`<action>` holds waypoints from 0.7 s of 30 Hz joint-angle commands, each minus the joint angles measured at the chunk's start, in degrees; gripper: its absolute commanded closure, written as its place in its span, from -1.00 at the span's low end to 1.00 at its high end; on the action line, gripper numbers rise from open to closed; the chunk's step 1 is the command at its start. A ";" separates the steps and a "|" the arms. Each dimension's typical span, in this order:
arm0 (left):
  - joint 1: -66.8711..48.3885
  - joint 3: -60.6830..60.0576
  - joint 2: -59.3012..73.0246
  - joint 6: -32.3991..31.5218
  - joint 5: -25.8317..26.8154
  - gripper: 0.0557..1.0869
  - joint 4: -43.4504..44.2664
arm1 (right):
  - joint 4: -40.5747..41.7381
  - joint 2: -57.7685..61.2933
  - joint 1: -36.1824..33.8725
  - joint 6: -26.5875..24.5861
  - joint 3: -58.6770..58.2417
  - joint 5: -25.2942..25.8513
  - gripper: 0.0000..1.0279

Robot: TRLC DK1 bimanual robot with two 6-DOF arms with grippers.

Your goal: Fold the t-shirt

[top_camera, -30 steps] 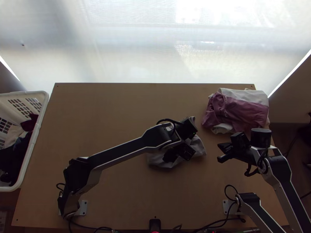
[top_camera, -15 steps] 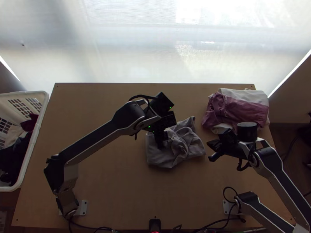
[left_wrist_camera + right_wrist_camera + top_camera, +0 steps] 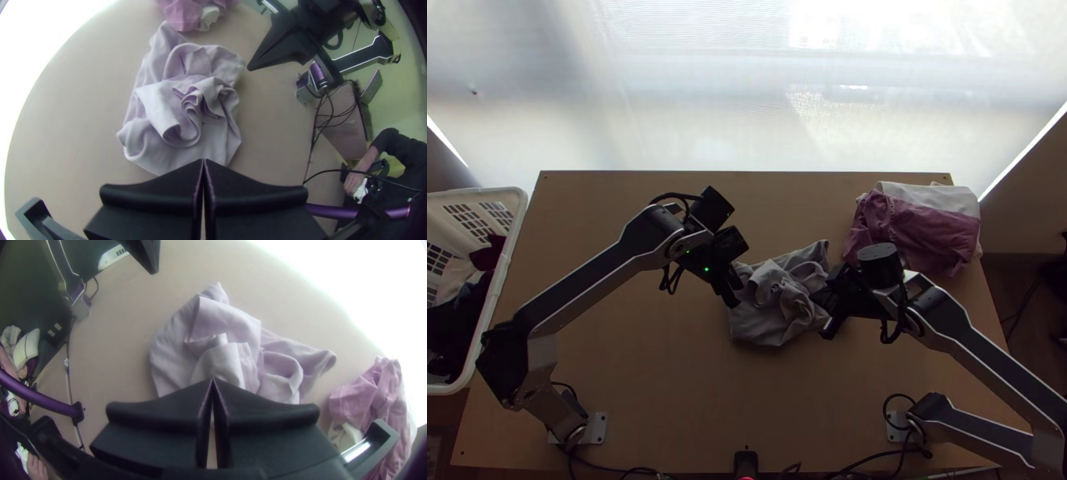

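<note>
Your left pincer (image 3: 737,294) hovers at the left edge of the grey T-shirt (image 3: 769,322), its fingertips together with nothing between them. Your right pincer (image 3: 814,298) is at the T-shirt's right edge, fingertips likewise meeting; you cannot tell whether it touches the cloth. Before you, the T-shirt lies bunched on the bench (image 3: 667,384), with loose folds curling over its middle. Beyond the T-shirt to its right, you have a pile of mauve cloth (image 3: 931,232) and white cloth (image 3: 939,194). Well apart to the T-shirt's left stands your white laundry basket (image 3: 497,300), with clothes inside.
</note>
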 commanded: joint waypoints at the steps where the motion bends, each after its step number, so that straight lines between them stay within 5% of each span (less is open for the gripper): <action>1: 3.90 -11.66 -1.74 -2.51 12.56 0.93 6.80 | 3.99 6.77 9.93 0.73 3.99 3.17 0.95; 11: 4.87 -24.94 -1.21 -2.86 15.29 0.93 18.22 | 10.93 14.51 15.20 2.83 7.06 3.79 0.95; 21: 8.12 -25.73 3.18 -6.38 15.02 0.93 25.17 | 14.19 19.08 16.78 3.36 7.94 3.79 0.95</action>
